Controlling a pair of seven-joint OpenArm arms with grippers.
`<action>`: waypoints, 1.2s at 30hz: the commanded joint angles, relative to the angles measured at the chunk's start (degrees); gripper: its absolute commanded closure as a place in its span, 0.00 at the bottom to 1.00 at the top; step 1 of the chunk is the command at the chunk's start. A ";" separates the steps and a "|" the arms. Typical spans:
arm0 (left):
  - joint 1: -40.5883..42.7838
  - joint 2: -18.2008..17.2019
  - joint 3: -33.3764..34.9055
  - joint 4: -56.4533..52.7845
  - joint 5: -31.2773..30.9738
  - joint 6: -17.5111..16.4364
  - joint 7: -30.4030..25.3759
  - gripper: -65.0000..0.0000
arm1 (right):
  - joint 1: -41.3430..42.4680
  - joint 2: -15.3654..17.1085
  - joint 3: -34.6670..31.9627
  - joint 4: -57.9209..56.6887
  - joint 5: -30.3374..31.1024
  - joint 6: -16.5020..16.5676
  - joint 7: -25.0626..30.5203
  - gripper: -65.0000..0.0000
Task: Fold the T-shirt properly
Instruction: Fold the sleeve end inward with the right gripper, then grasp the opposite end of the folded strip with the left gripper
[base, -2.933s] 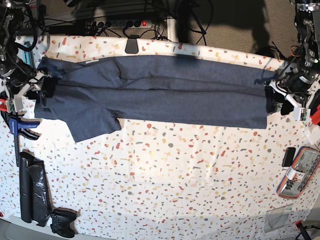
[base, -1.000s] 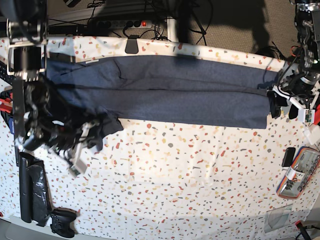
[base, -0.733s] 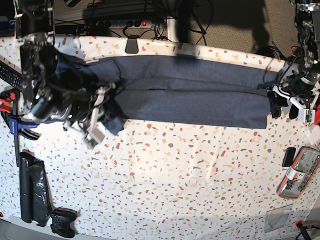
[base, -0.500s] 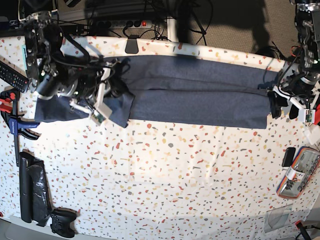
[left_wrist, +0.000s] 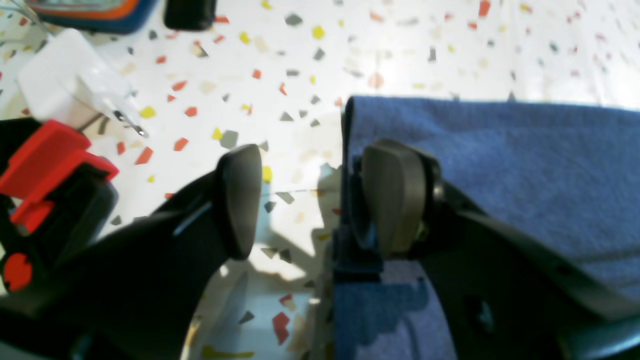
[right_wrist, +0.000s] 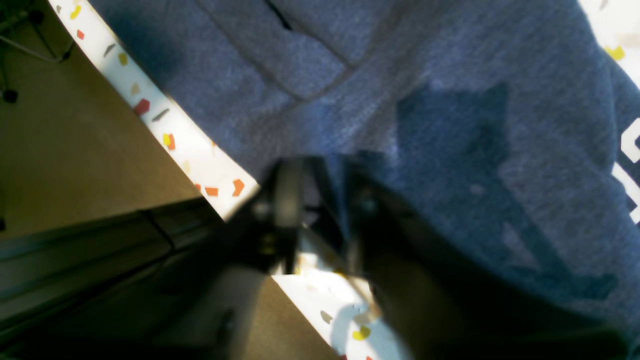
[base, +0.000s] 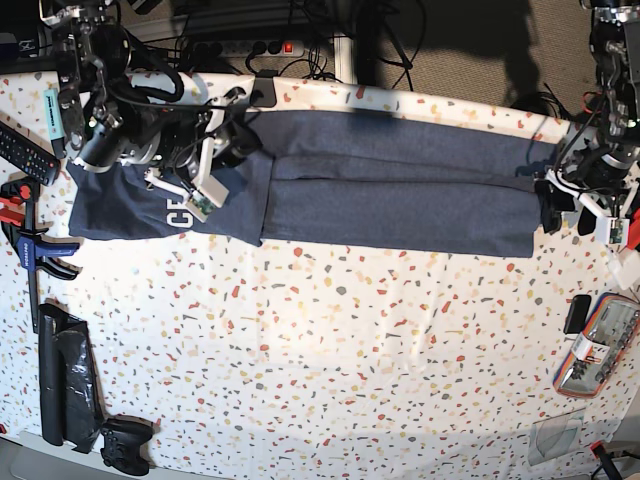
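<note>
The navy T-shirt (base: 400, 185) lies as a long band along the far side of the table. Its left end is folded over, and white lettering (base: 180, 215) shows there. My right gripper (base: 240, 142) hovers low over that folded part near the table's far edge. In the right wrist view the T-shirt (right_wrist: 400, 75) fills only part of the frame. The right gripper (right_wrist: 320, 205) is blurred there, with a cloth edge by its fingers. My left gripper (base: 548, 208) stands open at the shirt's right end. In the left wrist view one fingertip (left_wrist: 395, 200) rests over the T-shirt (left_wrist: 500, 150) edge and the other over bare table.
A remote (base: 20, 150), a blue clamp (base: 35, 245), a black bundle (base: 65, 385) and a game controller (base: 125, 445) line the left edge. A clear pouch (base: 600, 345) sits at the right. A black clip (base: 263, 92) is at the far edge.
My right arm has carried the shirt's left sleeve flap from the front left up and across onto the body, turning the lettering up. The left arm has not moved.
</note>
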 joint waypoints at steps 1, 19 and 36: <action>-0.68 -1.01 -0.37 1.03 -0.68 -1.51 -1.07 0.46 | 0.72 0.76 0.42 1.16 1.01 0.28 0.92 0.60; -1.90 -2.10 -0.37 -12.17 -11.98 -8.61 3.82 0.46 | 0.83 0.72 0.42 1.16 1.01 0.28 0.92 0.49; -3.85 -2.14 -0.37 -16.06 -25.81 -18.35 9.18 1.00 | 0.85 0.74 0.42 1.16 1.18 0.28 1.31 0.49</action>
